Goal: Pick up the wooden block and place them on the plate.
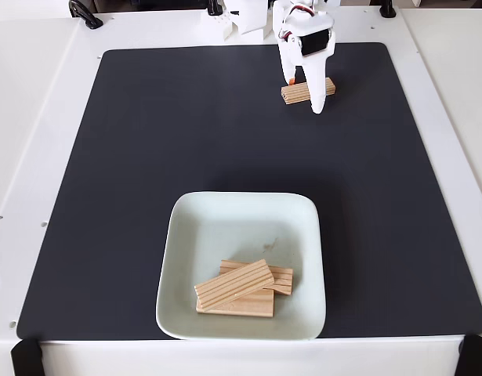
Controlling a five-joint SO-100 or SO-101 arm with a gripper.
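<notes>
Light-tan wood: one wooden block [306, 91] lies at the upper right of the frame, on the black mat [131, 172], near the mat's top edge. Long axis runs roughly left-right across the picture, right end tilted slightly upward. Grooves run lengthwise along its face.

White fingers [306, 95] come down over this block from above. One finger [317, 94] crosses in front of the block right of its middle, tip reaching the mat just below the block's lower edge. The other sits at the block's upper left, with a small orange tip [293, 80] showing there. The block lies between the two, its ends sticking out to either side. The fingers stand apart, straddling the block; cannot tell whether they press on it. The block appears to rest on the mat.

Three more blocks [241, 288] lie piled in the plate [225, 219], lower centre of the frame, well apart from the first block. They sit in the plate's lower half. The top one is tilted, right end raised toward the upper right; the one beneath lies nearly level along the plate's lower part; a third pokes out behind, to the right.

Plate is pale greenish-white, square with rounded corners, on the mat's lower part.

Mat covers most of the white counter [37, 117].
</notes>
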